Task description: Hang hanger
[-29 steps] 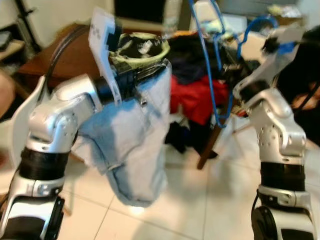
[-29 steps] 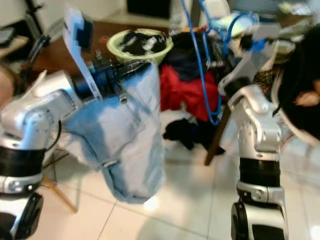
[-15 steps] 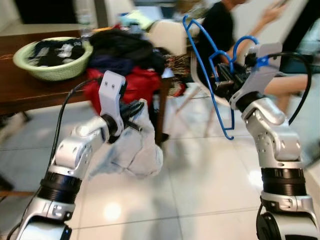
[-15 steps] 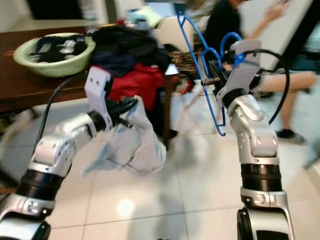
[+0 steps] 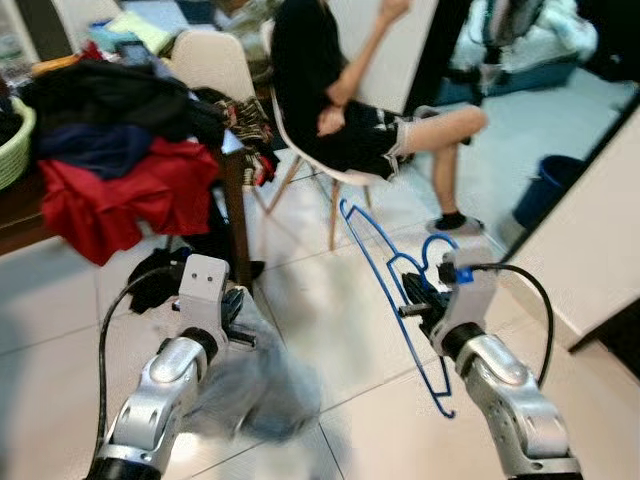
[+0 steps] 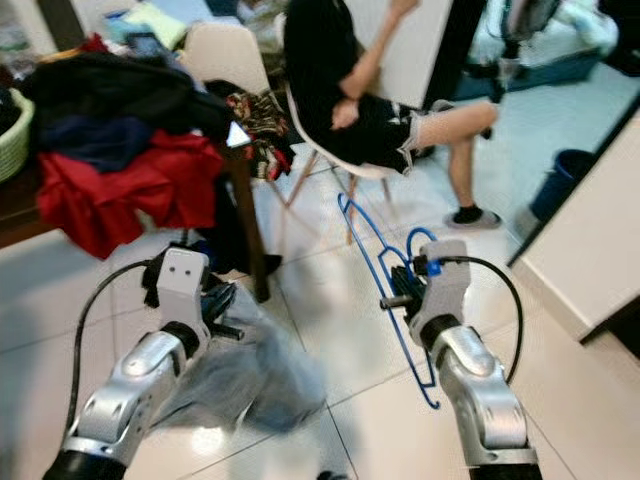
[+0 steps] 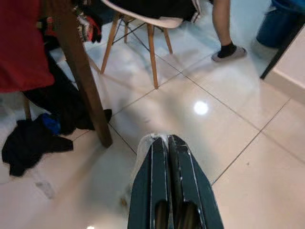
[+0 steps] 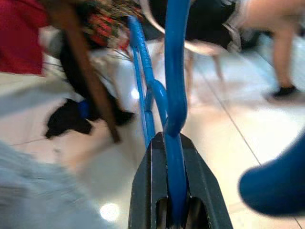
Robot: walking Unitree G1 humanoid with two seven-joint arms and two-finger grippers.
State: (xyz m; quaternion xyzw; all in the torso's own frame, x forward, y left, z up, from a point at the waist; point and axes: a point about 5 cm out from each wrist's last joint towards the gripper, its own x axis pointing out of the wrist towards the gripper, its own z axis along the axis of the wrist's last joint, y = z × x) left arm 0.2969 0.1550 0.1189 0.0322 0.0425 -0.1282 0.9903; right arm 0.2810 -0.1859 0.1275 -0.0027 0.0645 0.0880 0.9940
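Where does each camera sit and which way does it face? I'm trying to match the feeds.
Left eye and right eye views: on the head, looking forward and down at the tiled floor; both silver arms show, the left gripper holding a pale garment, the right gripper holding a blue hanger, a seated person beyond.
Left wrist view: along its shut fingers toward the table leg and chair.
Right wrist view: along its fingers clamping the hanger.
Shared: all views show the table leg.
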